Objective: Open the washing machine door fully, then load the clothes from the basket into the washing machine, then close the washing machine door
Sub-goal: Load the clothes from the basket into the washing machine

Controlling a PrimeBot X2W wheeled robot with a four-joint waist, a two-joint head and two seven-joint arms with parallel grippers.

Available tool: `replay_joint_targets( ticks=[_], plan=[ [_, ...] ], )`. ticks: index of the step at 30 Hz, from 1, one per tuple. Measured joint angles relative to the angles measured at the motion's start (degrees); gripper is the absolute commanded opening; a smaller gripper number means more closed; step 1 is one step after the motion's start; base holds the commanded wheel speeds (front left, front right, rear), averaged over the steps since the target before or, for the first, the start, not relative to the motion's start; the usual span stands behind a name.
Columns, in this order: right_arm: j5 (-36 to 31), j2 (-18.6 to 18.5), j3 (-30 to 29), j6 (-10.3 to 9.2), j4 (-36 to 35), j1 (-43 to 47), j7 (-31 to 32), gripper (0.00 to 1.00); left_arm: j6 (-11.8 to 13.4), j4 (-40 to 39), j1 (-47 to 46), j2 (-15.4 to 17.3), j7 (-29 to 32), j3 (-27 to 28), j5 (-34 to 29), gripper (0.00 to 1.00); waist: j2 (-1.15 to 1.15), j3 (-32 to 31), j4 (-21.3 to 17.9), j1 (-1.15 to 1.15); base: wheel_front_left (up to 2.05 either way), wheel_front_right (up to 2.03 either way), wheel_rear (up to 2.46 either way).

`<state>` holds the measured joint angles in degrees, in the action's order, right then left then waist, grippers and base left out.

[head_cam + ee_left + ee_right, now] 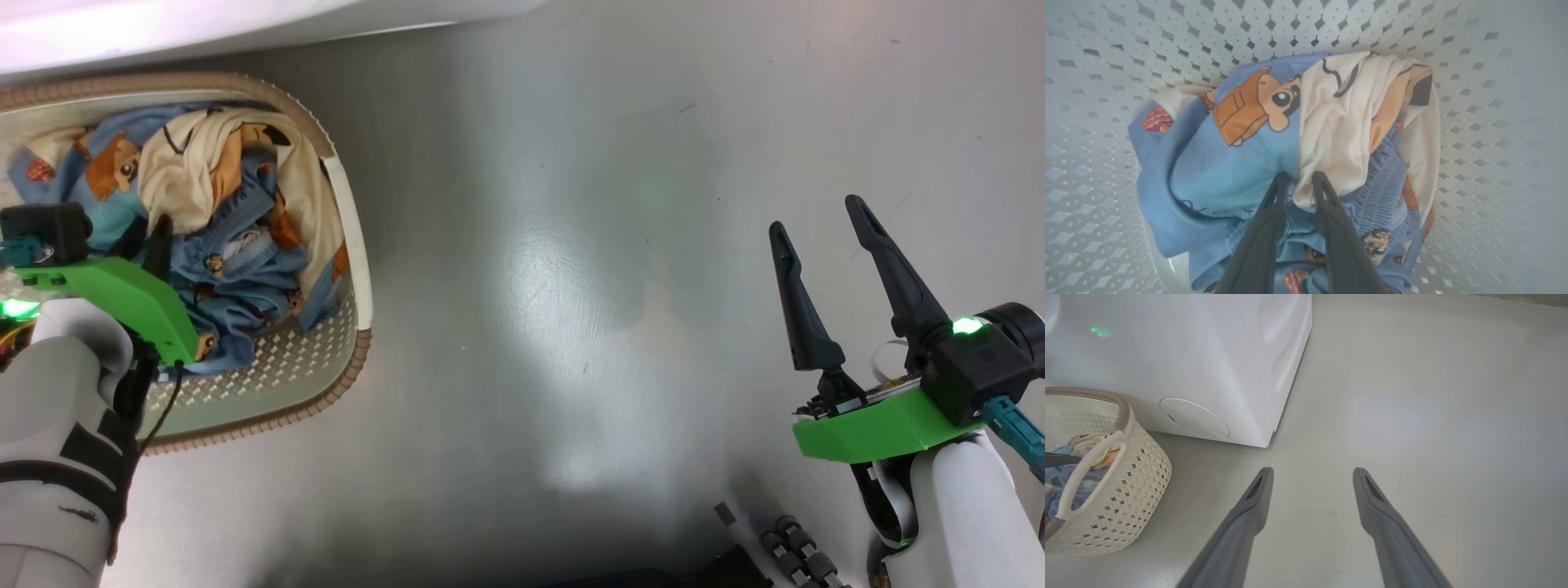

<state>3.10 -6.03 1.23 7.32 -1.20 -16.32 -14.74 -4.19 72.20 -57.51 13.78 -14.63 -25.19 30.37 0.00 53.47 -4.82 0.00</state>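
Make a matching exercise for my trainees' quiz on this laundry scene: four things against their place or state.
Things:
1. left gripper
2. right gripper
3. clothes
4. washing machine

Places or states:
a. heaped in the basket
b. open above the floor
c. white, beside the basket
d. narrowed on a fold of the clothes

Pairs: 1-d, 2-b, 3-a, 4-c.

The clothes lie in the basket near the washing machine.
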Motion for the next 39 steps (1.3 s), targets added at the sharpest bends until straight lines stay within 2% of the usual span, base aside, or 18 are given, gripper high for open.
replay_joint_targets(
  ticks=[1, 2, 3, 11, 16, 19, 27, 39],
  plan=[
    [0.0, 0.0, 0.0, 0.00, -0.1, 0.0, 0.0, 1.00, 0.2, 0.0, 0.0, 0.0, 0.0, 0.0, -0.1, 0.25, 0.00, 0.1, -0.1, 0.00, 0.00, 0.00, 0.00],
    [0.0, 0.1, -0.1, 0.00, -0.2, 0.0, 0.0, 1.00, 0.3, 0.0, 0.0, 0.0, 0.0, 0.0, -0.2, 0.08, 0.00, 0.2, -0.1, 0.00, 0.00, 0.00, 0.00],
    [0.0, 0.1, -0.2, 0.00, -0.3, 0.0, 0.0, 1.00, 0.4, 0.0, 0.0, 0.0, 0.0, 0.0, -0.4, 0.00, 0.00, 0.3, -0.1, 0.00, 0.00, 0.00, 0.00],
    [0.3, 0.4, -0.4, 0.00, 0.3, 0.0, 0.0, 1.00, 2.2, -2.5, 0.6, -0.3, 0.0, 0.5, -1.4, 0.00, 0.00, -0.2, 0.8, 0.00, 0.00, 0.00, 0.00],
    [1.0, 0.6, -0.1, 0.00, 1.9, -0.2, 0.0, 1.00, 4.0, -8.6, 5.6, -0.5, 0.0, 3.1, -1.8, 0.00, 0.00, -2.3, 1.6, 0.00, 0.00, 0.00, 0.00],
    [1.2, 0.7, 0.2, 0.00, 3.3, -0.3, 0.0, 1.00, 4.1, -12.4, 9.6, -0.9, 0.0, 4.4, -3.7, 0.00, 0.00, -4.0, 2.0, 0.00, 0.00, 0.00, 0.00],
    [3.1, 1.1, 1.1, 0.00, 6.3, -0.9, 0.0, 1.00, 5.7, -26.0, 21.3, -2.8, 0.0, 13.8, -7.2, 0.00, 0.00, -10.5, 3.4, 0.00, 0.00, 0.00, 0.00],
    [5.3, 2.2, 1.5, 0.00, 9.3, 3.9, 0.0, 1.00, 5.3, -44.6, 39.4, -7.6, 0.0, 25.4, -15.1, 0.00, 0.00, -22.8, 4.8, -0.01, 0.00, 0.00, 0.00]
  ],
)
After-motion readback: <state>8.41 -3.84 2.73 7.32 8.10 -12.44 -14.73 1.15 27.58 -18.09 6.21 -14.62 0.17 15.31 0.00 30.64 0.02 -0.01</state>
